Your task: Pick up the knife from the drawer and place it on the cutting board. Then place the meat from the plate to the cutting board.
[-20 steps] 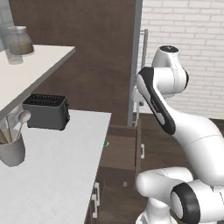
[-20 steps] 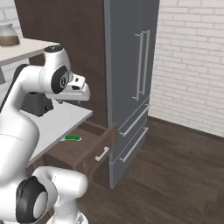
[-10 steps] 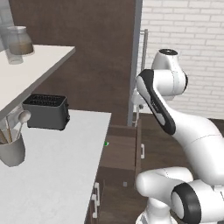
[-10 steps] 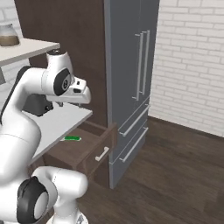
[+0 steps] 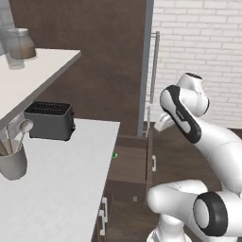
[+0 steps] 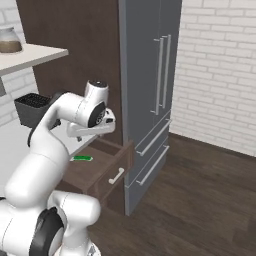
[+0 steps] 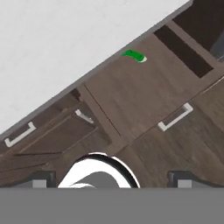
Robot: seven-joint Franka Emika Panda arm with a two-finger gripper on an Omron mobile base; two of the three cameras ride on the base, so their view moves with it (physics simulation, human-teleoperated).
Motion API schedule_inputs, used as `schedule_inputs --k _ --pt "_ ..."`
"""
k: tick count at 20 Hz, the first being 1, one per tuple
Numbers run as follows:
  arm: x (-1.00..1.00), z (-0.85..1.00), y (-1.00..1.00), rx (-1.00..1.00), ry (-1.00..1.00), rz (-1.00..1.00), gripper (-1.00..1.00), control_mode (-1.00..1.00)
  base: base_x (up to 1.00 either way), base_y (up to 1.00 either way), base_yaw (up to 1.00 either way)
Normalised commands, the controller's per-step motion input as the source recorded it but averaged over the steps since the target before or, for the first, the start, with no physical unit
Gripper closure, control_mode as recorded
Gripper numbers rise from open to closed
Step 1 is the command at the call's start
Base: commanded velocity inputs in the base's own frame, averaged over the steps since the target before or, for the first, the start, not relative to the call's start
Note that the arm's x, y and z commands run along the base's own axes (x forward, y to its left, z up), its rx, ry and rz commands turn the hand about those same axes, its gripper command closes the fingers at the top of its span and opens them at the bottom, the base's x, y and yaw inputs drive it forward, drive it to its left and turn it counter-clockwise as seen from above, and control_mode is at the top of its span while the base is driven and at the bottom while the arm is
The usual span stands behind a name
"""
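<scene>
The dark brown drawer (image 7: 140, 94) stands pulled out below the white counter edge, with its silver handle (image 7: 175, 117) towards me. The knife (image 7: 134, 56) lies at the drawer's back, close under the counter edge; its green handle shows and its blade is hard to make out. From the right base, the knife (image 6: 81, 158) lies on the floor of the drawer (image 6: 102, 170). My gripper (image 7: 112, 180) hangs open and empty well above the drawer, its fingertips (image 7: 41, 179) far apart. The cutting board, the plate and the meat are out of view.
A black toaster (image 5: 49, 120) and a grey cup of utensils (image 5: 12, 160) stand on the white counter (image 5: 61, 189). A shelf with a glass jar (image 5: 21, 45) hangs above it. A tall grey fridge (image 6: 150, 90) stands right of the drawer. Shut drawers (image 7: 26, 133) lie beside the open one.
The arm's upper part and hand have swung down and towards the drawer. The gripper stays open. The knife and the drawer have not moved.
</scene>
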Motion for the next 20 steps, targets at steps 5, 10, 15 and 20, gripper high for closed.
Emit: schedule_inputs --k 5,10,15,20 --pt "0.0 -0.93 0.0 -0.15 -0.05 0.24 -1.0 -1.0 0.0 0.0 0.0" --pt "0.0 -0.57 0.06 -0.13 -0.05 0.07 -1.0 -1.0 0.0 0.0 0.0" --pt "0.2 -0.26 0.05 -0.01 -0.1 0.05 -1.0 -1.0 0.0 0.0 0.0" --pt "0.49 -0.24 0.26 0.0 -0.01 0.02 -1.0 -1.0 0.0 0.0 0.0"
